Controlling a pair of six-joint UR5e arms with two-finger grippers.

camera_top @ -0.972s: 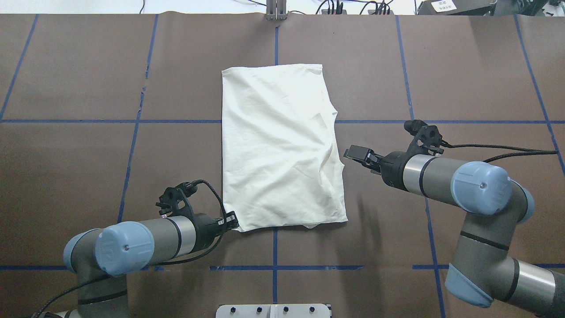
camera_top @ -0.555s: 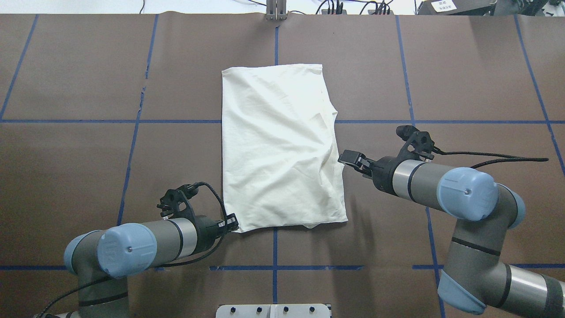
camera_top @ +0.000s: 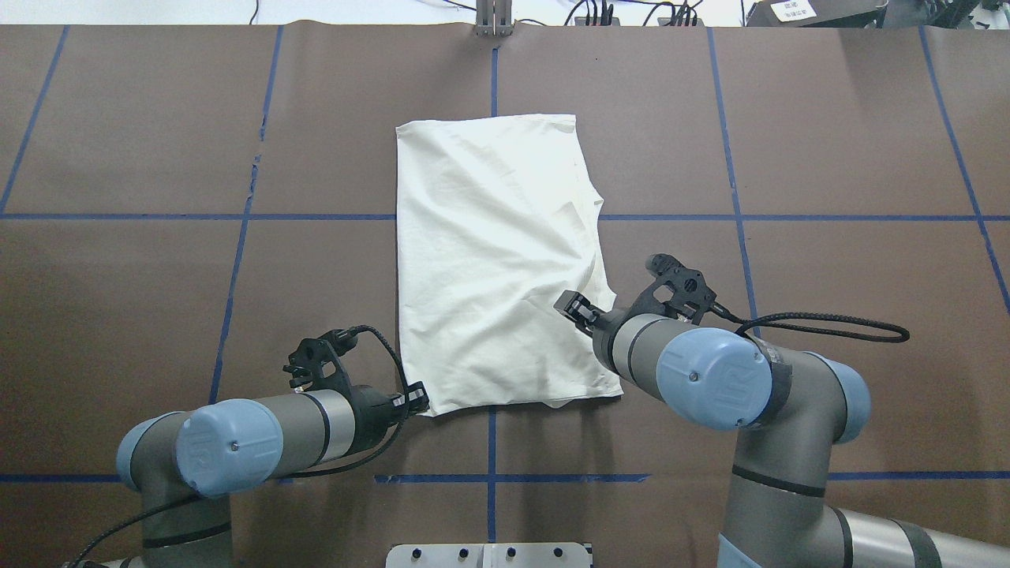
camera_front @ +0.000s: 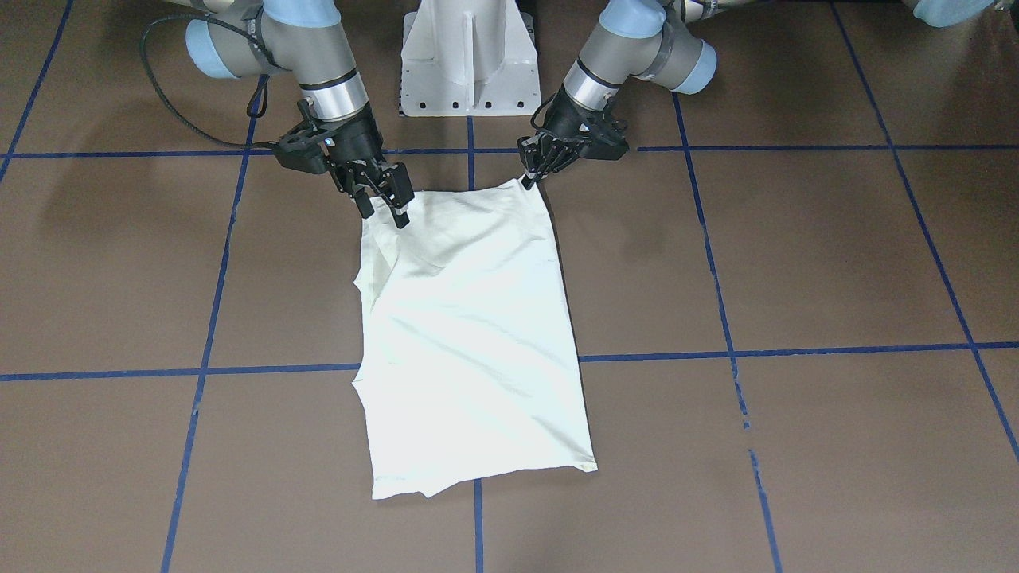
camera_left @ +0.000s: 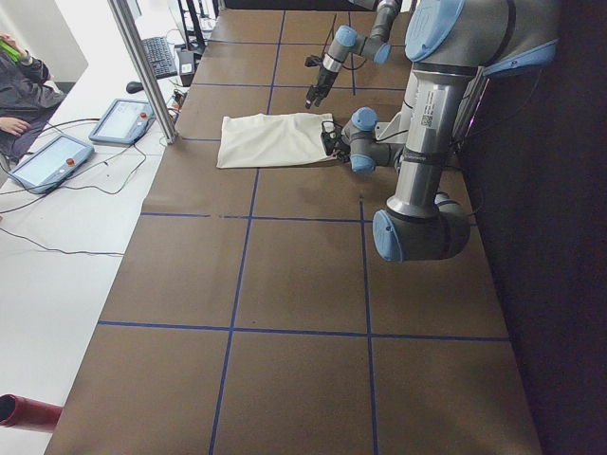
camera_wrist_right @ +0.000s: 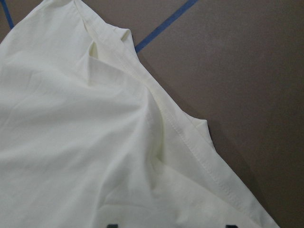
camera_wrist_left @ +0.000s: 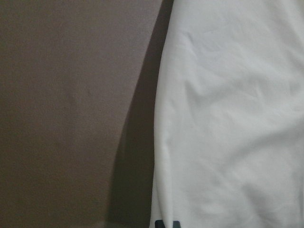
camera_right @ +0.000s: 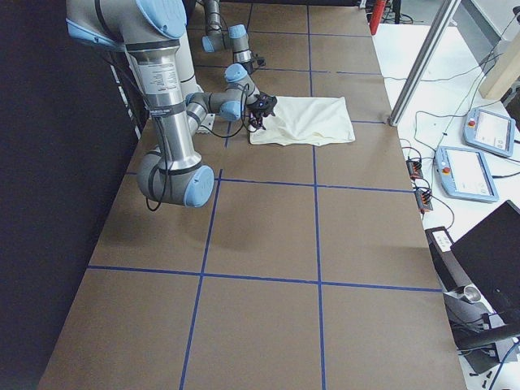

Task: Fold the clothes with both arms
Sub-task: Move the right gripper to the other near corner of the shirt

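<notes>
While the tabletop carries the folded T-shirt, long axis running away from the robot, the left claw looks clamped on its near left corner; the right claw, jaws apart, hangs over the near right edge.

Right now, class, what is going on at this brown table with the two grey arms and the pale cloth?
A cream fabric shirt, folded into a rectangle, lies flat on the brown table marked with blue tape. The black left gripper appears shut on the shirt's corner nearest it. The black right gripper is open over the shirt's right edge, gripping nothing yet.
</notes>
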